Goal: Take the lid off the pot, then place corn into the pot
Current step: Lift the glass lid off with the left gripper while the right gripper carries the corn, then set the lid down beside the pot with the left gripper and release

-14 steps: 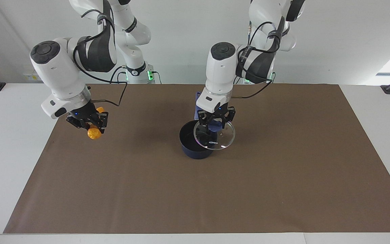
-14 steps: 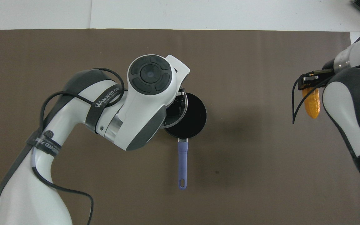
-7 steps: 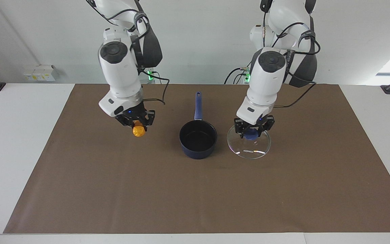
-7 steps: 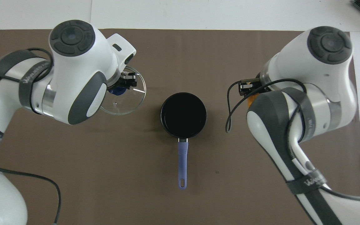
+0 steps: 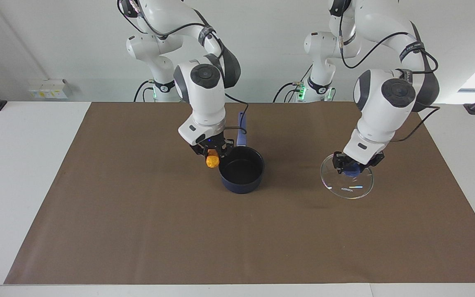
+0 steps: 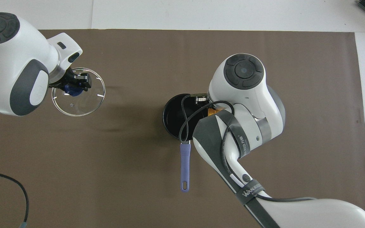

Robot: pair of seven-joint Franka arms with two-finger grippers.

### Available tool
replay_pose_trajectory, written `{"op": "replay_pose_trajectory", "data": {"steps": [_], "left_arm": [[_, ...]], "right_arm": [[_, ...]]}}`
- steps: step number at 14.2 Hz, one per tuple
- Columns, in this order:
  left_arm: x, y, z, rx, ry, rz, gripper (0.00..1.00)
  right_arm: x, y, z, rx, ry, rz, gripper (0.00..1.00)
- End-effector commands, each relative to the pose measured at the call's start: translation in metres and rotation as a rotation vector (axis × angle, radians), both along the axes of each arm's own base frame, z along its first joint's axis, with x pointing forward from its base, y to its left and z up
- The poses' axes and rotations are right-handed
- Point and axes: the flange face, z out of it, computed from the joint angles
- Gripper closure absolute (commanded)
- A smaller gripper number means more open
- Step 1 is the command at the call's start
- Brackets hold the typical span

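White lettering showed on the lid (image 5: 347, 181) but was too small to read; "WANJEED" ran along a strap on the right arm. The left gripper (image 5: 349, 166) hung over the brown mat (image 5: 138, 231) on the worktop (image 5: 19, 165), toward the left arm's end from the pot (image 5: 241, 169), its fingers clamped on the lid's blue knob. The right gripper (image 5: 212, 153) hung at the pot's rim, wrist pointing down, fingers closed on the corn (image 5: 211, 161). The pot's handle pointed toward the robots.

Pot (image 5: 241, 175) mouth open; lid (image 5: 347, 181) held well aside.
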Motion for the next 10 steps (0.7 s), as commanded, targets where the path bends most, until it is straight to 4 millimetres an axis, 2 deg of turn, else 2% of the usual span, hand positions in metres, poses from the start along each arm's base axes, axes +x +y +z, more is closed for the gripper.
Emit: {"op": "replay_pose_trajectory", "data": {"steps": [1, 2, 4, 6, 7, 9, 10], "left_arm": [[-0.019, 0.045, 0.0, -0.009, 0.016, -0.066, 1.0], [-0.022, 0.062, -0.004, -0.021, 0.024, -0.066, 1.0], [-0.03, 0.078, -0.008, -0.022, 0.026, -0.067, 1.0], [-0.041, 0.102, -0.016, -0.023, 0.011, -0.062, 1.0], [-0.046, 0.123, -0.021, -0.027, 0.016, -0.086, 1.0], [-0.061, 0.138, -0.026, -0.042, 0.019, -0.107, 1.0], [-0.071, 0.153, -0.031, -0.041, 0.008, -0.107, 1.0]], "right_arm": [[0.016, 0.039, -0.013, 0.005, -0.021, -0.021, 1.0], [0.014, 0.056, -0.023, 0.003, -0.021, -0.018, 1.0], [0.008, 0.076, -0.033, 0.032, -0.05, 0.004, 1.0], [0.003, 0.077, -0.045, 0.022, -0.039, 0.015, 1.0], [0.0, 0.076, -0.051, 0.018, -0.028, 0.022, 1.0], [0.0, 0.075, -0.057, 0.016, -0.029, 0.034, 1.0], [-0.001, 0.074, -0.066, 0.018, -0.029, 0.035, 1.0]]}}
